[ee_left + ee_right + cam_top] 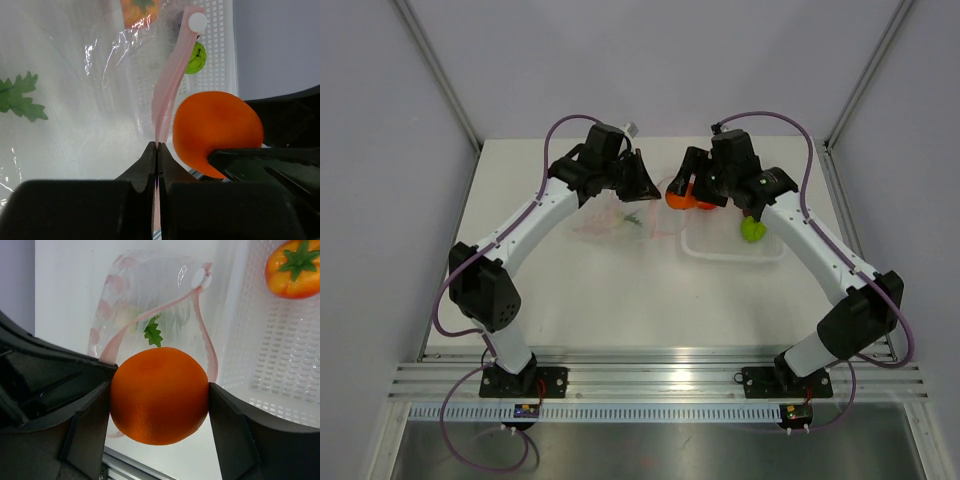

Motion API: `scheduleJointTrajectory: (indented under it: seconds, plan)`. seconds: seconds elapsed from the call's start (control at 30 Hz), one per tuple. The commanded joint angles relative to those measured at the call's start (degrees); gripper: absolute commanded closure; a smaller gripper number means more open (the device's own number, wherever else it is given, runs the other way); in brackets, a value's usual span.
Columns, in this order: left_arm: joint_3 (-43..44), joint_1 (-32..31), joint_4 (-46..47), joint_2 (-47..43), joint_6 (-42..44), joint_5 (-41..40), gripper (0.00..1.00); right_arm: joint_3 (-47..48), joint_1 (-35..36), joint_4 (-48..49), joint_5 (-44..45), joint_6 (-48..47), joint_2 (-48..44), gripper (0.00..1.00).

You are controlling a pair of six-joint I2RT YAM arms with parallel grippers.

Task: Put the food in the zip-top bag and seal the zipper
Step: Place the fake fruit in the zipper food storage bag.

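Observation:
My left gripper (158, 147) is shut on the pinkish-red zipper (167, 95) of the clear zip-top bag (75, 115) and holds the mouth edge up; its white slider (197, 21) sits at the far end. My right gripper (159, 400) is shut on an orange toy fruit (159, 395) and holds it just in front of the open bag mouth (150, 305). In the top view the two grippers, left (640, 187) and right (682, 188), meet above the bag (610, 222). A green leaf (152, 332) and a pale food piece (125, 315) lie inside the bag.
A rigid clear tray (732, 250) stands right of the bag. It holds a green piece (752, 229) and an orange-yellow fruit with a green top (295, 267). A metal rail (660, 375) runs along the near edge, and the enclosure walls rise behind.

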Motion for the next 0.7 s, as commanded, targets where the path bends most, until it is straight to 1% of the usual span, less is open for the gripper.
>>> scheduleJointTrajectory:
  seconds: [0.0,0.03,0.07,0.1,0.13,0.2,0.3,0.37,0.5,0.53,0.67]
  plan:
    - [2.58,0.06,1.67,-1.02,-0.73,2.24,1.0,3.37,0.66,1.93,1.34,1.63,3.49,0.39]
    - [2.67,0.06,1.58,-1.37,-0.82,2.24,1.0,3.72,0.84,1.93,1.51,1.63,3.94,0.34]
    - [2.85,0.06,1.58,-1.55,-1.08,2.33,1.0,3.9,0.75,1.93,1.43,1.63,4.11,0.26]
    - [3.11,0.06,1.32,-1.55,-1.17,2.42,1.0,3.98,0.75,1.84,1.34,1.54,4.2,0.14]
    - [3.29,0.06,1.15,-1.55,-1.17,2.42,1.0,4.51,0.75,1.67,1.16,1.28,4.38,0.09]
    - [4.08,0.06,0.79,-1.29,-1.61,2.51,1.0,5.12,0.75,0.53,1.07,1.02,4.29,0.04]
    - [5.31,0.15,0.62,-0.76,-2.05,2.51,1.0,6.01,0.75,-0.79,2.13,0.22,3.33,0.04]
    - [5.83,0.33,0.18,-0.32,-1.87,2.25,1.0,5.75,0.84,-1.58,5.72,-0.74,2.19,0.04]
    - [6.28,0.77,-0.26,-0.05,-1.7,2.33,1.0,4.43,-0.12,-5.53,11.87,-2.41,-0.19,0.07]
    - [6.19,1.03,-0.52,-0.05,-1.52,2.16,1.0,3.64,-0.65,-6.06,12.76,-2.76,-0.54,0.1]
    - [5.57,1.47,-1.4,-0.58,-0.38,0.67,1.0,-2.86,-7.22,-5.98,14.34,-3.73,-2.21,0.15]
